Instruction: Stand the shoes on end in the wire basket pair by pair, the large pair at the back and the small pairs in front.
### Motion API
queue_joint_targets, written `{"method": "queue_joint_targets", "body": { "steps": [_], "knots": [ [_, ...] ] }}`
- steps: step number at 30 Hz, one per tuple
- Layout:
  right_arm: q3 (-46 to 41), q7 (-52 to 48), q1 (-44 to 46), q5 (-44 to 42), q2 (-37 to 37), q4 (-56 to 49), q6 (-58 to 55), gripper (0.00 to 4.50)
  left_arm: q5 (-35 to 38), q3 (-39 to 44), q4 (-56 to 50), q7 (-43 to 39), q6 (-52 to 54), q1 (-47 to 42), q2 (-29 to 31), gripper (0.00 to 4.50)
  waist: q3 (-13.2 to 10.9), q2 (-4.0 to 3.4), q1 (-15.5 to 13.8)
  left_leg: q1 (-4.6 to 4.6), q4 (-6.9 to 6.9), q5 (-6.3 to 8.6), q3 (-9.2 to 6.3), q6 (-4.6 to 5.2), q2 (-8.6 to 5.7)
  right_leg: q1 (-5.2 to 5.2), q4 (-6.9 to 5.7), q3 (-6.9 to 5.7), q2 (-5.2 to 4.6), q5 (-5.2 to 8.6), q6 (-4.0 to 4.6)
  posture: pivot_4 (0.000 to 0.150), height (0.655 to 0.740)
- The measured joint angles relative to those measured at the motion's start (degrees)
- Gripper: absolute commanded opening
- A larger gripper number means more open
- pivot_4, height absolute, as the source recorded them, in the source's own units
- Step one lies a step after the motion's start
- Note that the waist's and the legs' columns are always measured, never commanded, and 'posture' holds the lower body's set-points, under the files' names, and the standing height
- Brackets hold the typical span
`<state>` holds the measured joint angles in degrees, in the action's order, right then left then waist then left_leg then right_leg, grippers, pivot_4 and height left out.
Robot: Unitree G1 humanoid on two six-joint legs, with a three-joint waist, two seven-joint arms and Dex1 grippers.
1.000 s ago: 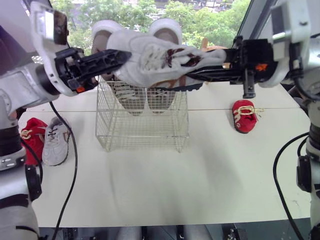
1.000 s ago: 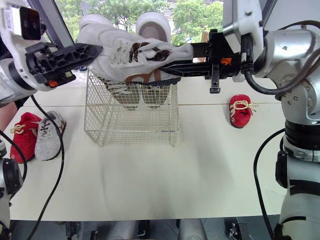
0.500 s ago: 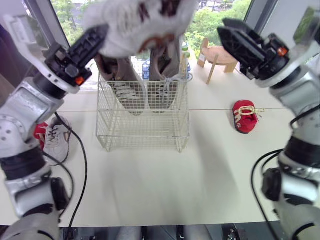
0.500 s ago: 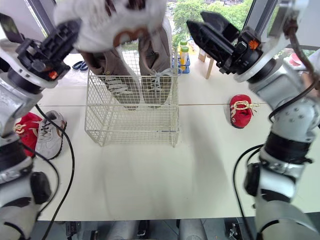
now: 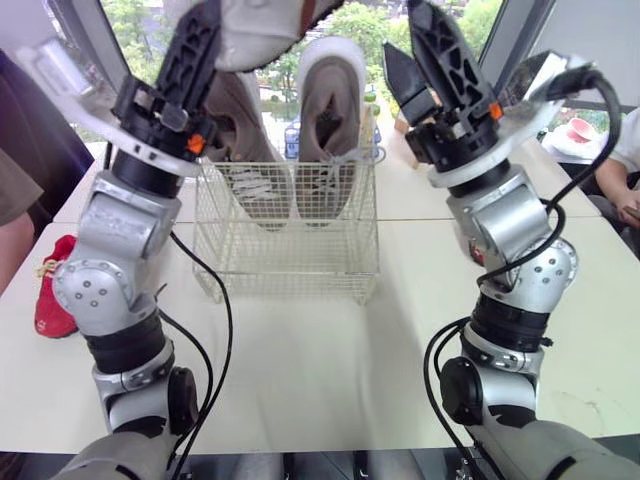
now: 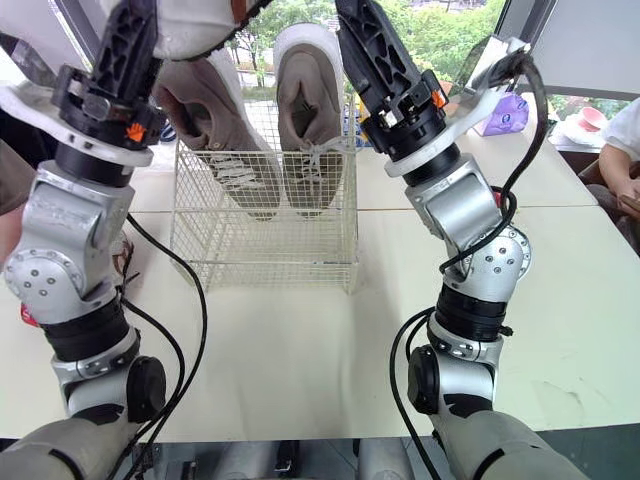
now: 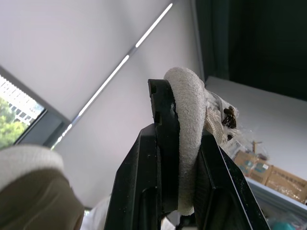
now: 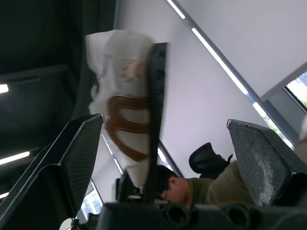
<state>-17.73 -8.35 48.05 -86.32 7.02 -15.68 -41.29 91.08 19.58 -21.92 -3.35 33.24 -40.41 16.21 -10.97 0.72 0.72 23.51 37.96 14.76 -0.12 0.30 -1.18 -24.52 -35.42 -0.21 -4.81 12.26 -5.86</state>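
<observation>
Left gripper (image 7: 184,115) clamped on white shoe (image 5: 260,35), held high above wire basket (image 5: 285,270). Right gripper (image 8: 164,122) spread wide, empty. Large pair (image 5: 335,100) upright at basket back. Shoe light, upper soft and floppy, so sole edge is firmer hold. Current pinch looks like padded rim, unsure.

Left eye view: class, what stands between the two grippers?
The large tan pair, on end in the wire basket, shows in that view between the left gripper, clamping a white shoe, and the open right gripper.
</observation>
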Motion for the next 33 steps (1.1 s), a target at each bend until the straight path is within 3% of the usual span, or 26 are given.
{"method": "queue_joint_targets", "body": {
  "steps": [15,18,20,24,26,31,33],
  "knots": [
    [1.68,0.27,2.91,0.86,-1.06,3.75,6.88,4.45,-4.24,-4.87,-0.82,-4.91,1.13,6.25,2.37,0.24,0.0,0.0,0.01,-0.01,0.01,0.0,-0.04,0.0,0.06,0.01,0.01,0.02,0.1,0.01,0.01,0.15,0.74],
    [1.78,0.28,2.91,1.48,-1.07,4.24,7.33,3.64,-4.66,-5.26,-0.85,-5.04,1.17,6.35,2.91,0.24,0.0,0.0,0.03,-0.01,0.01,0.0,-0.04,0.0,0.07,0.01,0.0,0.02,0.11,0.01,0.01,0.15,0.74],
    [1.9,0.41,2.9,2.13,-1.06,4.57,7.36,2.78,-5.08,-5.27,-1.28,-5.22,1.17,6.34,3.3,0.24,0.0,0.0,0.04,-0.01,0.01,0.0,-0.05,0.0,0.07,0.01,0.01,0.02,0.1,0.01,0.01,0.15,0.74],
    [2.19,0.52,2.9,2.85,-0.91,4.64,7.26,1.5,-5.57,-5.27,-1.89,-5.7,1.19,6.32,3.95,0.24,0.0,-0.01,0.01,-0.01,0.0,0.0,-0.04,0.0,0.07,0.01,0.01,0.01,0.1,0.01,0.01,0.15,0.74],
    [2.19,0.52,2.9,2.88,-0.81,4.71,7.07,1.23,-5.63,-5.37,-1.95,-5.93,1.47,6.44,4.72,1.27,0.0,-0.01,0.03,-0.01,0.0,0.0,-0.04,0.0,0.07,0.01,0.01,0.02,0.1,0.01,0.01,0.15,0.74],
    [2.02,-0.41,3.34,2.87,2.31,6.1,5.31,1.23,-10.89,-5.68,-4.88,-4.36,3.54,10.92,10.82,3.41,-0.01,-0.01,0.17,-0.01,-0.03,0.01,-0.04,0.01,0.08,0.0,0.03,0.02,0.11,0.01,0.02,0.15,0.74],
    [1.63,-2.64,4.68,2.94,5.81,8.74,4.25,1.23,-13.7,-5.87,-8.39,-2.99,5.11,14.09,15.13,3.41,-0.02,-0.04,0.18,-0.01,-0.05,0.01,-0.04,0.01,0.09,-0.01,0.04,0.02,0.1,0.02,0.03,0.15,0.74]
  ]
}}
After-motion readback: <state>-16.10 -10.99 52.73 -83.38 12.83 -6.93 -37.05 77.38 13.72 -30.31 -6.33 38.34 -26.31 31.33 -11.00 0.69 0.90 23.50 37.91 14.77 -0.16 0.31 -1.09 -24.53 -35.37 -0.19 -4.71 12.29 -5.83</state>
